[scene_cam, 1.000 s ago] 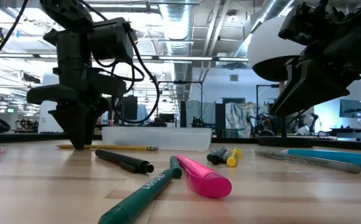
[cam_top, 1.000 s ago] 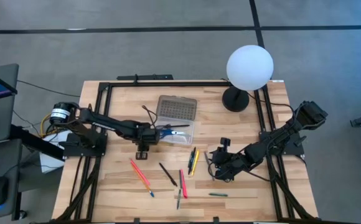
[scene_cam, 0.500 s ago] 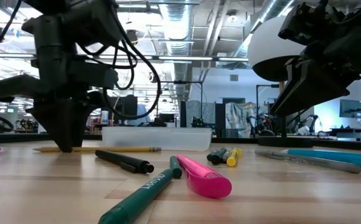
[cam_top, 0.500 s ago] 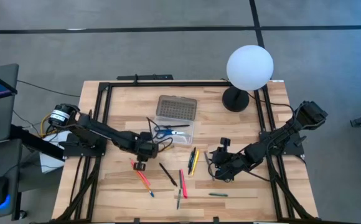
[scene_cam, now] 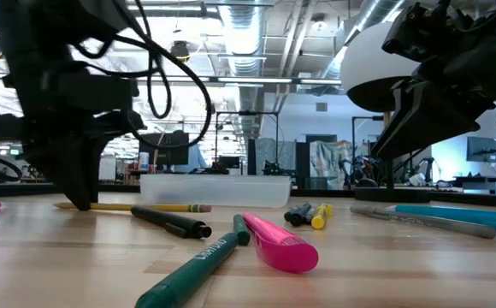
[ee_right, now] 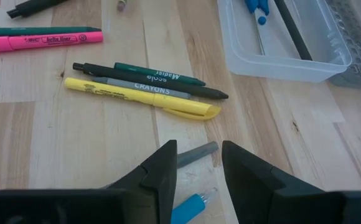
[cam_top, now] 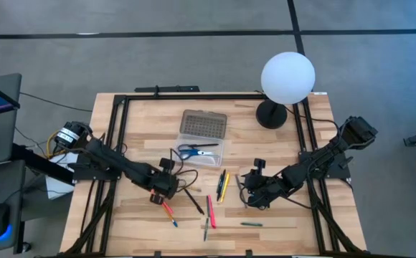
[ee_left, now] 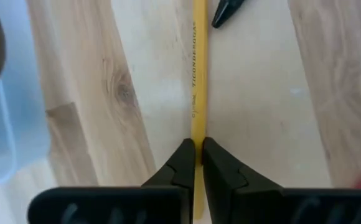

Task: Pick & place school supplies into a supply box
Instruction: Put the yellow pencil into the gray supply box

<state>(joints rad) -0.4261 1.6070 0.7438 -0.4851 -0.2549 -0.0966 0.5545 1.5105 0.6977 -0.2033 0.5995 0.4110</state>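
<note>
A yellow pencil (ee_left: 197, 74) lies on the wood, its eraser end (scene_cam: 201, 207) toward the table's right. My left gripper (ee_left: 196, 163) stands over it near the table's middle left (cam_top: 160, 195) and is shut on it. The supply box (cam_top: 202, 136) lies open, its gridded lid (cam_top: 204, 124) on the far side and blue-handled scissors (cam_top: 196, 150) in the clear tray. My right gripper (ee_right: 199, 163) hangs open above a grey pen (ee_right: 196, 151) and a blue pen (ee_right: 190, 205), right of a cluster of pens (cam_top: 222, 185). My left gripper pinches the pencil's shaft (ee_left: 197, 140) between its two fingertips, toward the end away from the eraser. The fingers come steeply from above and stand across the pencil, one on each side. The pencil lies on the table (scene_cam: 132, 206).
Loose on the wood are a pink marker (cam_top: 211, 211), a black pen (cam_top: 193, 201), a green pen (cam_top: 251, 224) and red-orange pens (cam_top: 167, 209). A lamp with a white globe (cam_top: 287, 77) stands at the far right. Black rails (cam_top: 115, 143) run along the table's sides.
My left gripper has swung from beside the supply box toward the table's near edge and a little left, rolling as it went. It has come over the yellow pencil and shut on it. The scissors stay in the tray.
</note>
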